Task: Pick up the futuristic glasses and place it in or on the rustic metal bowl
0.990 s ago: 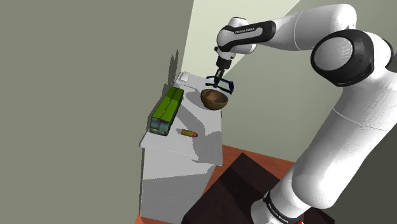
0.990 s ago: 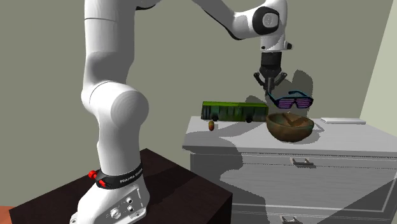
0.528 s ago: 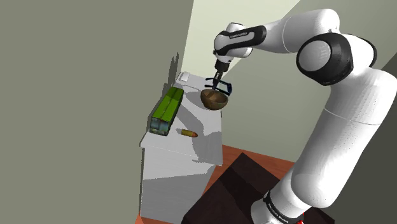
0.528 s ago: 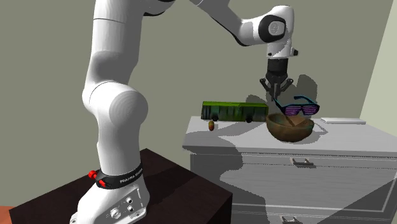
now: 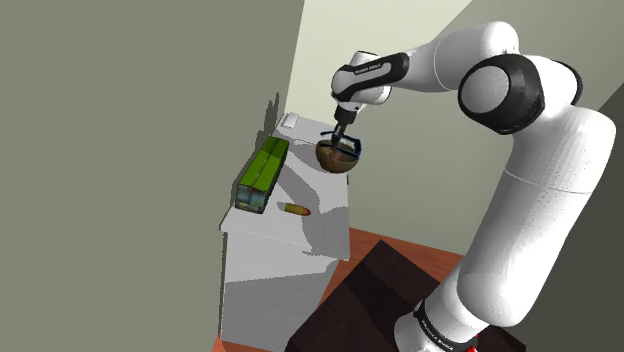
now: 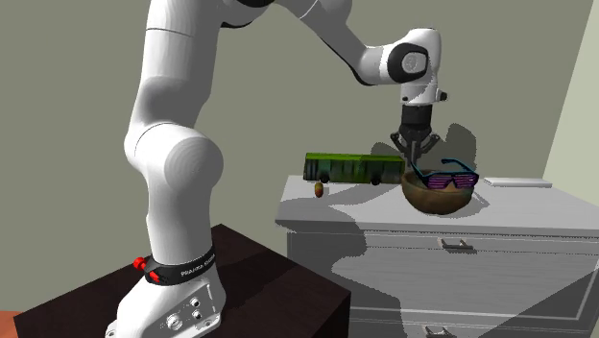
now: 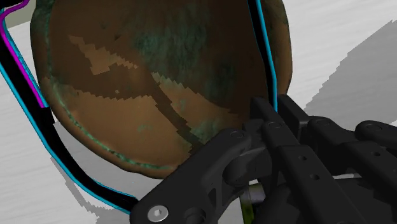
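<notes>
The glasses point(image 6: 449, 179) have been lowered from above the bowl point(image 6: 437, 200) onto its rim, still clasped by the fingers point(image 7: 210, 167), so only release is judged outstanding.

White Franka arm point(image 6: 178, 154), dark joints: stands upright from its base, bends over at the top, reaches down toward the second exterior view's right; stretches up and left in the shoulder view. Wrist point(image 6: 415, 65): points almost straight down. Black two-finger gripper point(image 6: 419, 154): hangs vertical below the wrist, clasps the futuristic glasses point(image 6: 451, 179) by one temple.
</notes>
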